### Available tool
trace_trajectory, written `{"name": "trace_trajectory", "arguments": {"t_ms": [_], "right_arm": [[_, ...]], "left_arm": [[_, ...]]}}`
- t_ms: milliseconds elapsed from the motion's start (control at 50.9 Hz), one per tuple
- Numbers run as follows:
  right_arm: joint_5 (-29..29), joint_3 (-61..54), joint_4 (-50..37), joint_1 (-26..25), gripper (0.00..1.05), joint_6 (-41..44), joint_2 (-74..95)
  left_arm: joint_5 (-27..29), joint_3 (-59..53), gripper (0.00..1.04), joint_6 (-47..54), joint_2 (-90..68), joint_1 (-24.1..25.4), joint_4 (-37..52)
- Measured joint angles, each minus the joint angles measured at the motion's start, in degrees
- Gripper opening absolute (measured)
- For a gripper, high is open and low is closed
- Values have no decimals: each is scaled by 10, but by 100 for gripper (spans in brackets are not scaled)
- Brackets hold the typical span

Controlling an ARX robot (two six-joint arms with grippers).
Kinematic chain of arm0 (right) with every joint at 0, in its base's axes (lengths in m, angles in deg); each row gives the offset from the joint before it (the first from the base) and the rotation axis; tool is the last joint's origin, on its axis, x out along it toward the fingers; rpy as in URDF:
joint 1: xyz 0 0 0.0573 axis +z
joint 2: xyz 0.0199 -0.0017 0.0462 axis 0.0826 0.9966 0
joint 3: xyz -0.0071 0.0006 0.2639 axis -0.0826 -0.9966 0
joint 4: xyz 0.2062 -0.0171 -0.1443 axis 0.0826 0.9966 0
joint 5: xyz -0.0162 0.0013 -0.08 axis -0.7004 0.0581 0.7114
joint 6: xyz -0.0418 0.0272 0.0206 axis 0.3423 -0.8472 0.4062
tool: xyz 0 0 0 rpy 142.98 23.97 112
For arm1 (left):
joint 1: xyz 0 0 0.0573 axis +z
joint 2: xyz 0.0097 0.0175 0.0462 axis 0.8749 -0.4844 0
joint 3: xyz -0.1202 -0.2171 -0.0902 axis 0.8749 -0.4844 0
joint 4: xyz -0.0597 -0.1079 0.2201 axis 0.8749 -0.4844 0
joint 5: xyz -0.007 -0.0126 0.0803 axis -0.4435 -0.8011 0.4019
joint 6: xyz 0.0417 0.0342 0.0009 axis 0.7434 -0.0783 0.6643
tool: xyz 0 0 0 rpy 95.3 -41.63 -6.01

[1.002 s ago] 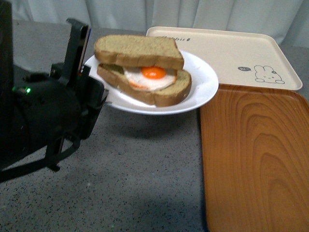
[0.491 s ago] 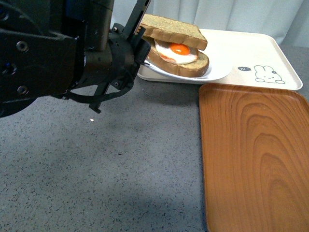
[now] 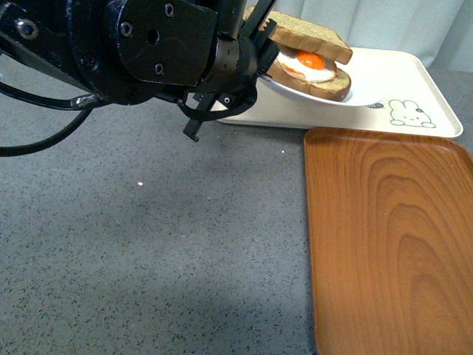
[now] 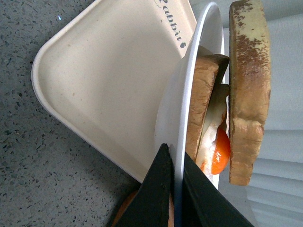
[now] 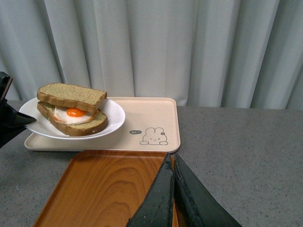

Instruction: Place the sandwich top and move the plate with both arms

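Note:
My left gripper [image 3: 260,63] is shut on the near-left rim of the white plate [image 3: 362,97] and holds it tilted just over the cream rabbit-print tray [image 3: 403,70]. On the plate the sandwich top [image 3: 314,33] lies on the fried-egg slice [image 3: 314,74]. In the left wrist view the left gripper [image 4: 174,150] pinches the plate rim [image 4: 187,99], with the sandwich top [image 4: 248,71] beyond. My right gripper [image 5: 171,161] is shut and empty above the wood-grain tray [image 5: 104,189], apart from the plate [image 5: 113,112] and the sandwich top [image 5: 71,94].
The wood-grain tray [image 3: 392,237] lies at the right, touching the cream tray's near edge. The grey speckled table [image 3: 148,259] spreads to the left and front. A grey curtain [image 5: 189,47] hangs behind. The left arm's black body [image 3: 133,52] fills the upper left.
My left arm has carried the plate with the sandwich to the right and further back, from over the bare table to over the cream tray.

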Motion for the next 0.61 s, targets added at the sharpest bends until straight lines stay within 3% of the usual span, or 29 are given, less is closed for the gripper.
{"name": "trace_trajectory", "arguments": {"t_ms": [413, 511, 609], "right_arm": [[0, 0, 0, 0, 1, 0, 0], [0, 0, 0, 0, 1, 0, 0], [0, 0, 0, 0, 1, 0, 0]], "left_arm": [[0, 30, 4, 8, -30, 2, -28], [0, 30, 17, 7, -33, 2, -32], [2, 32, 38, 7, -33, 3, -40]]}}
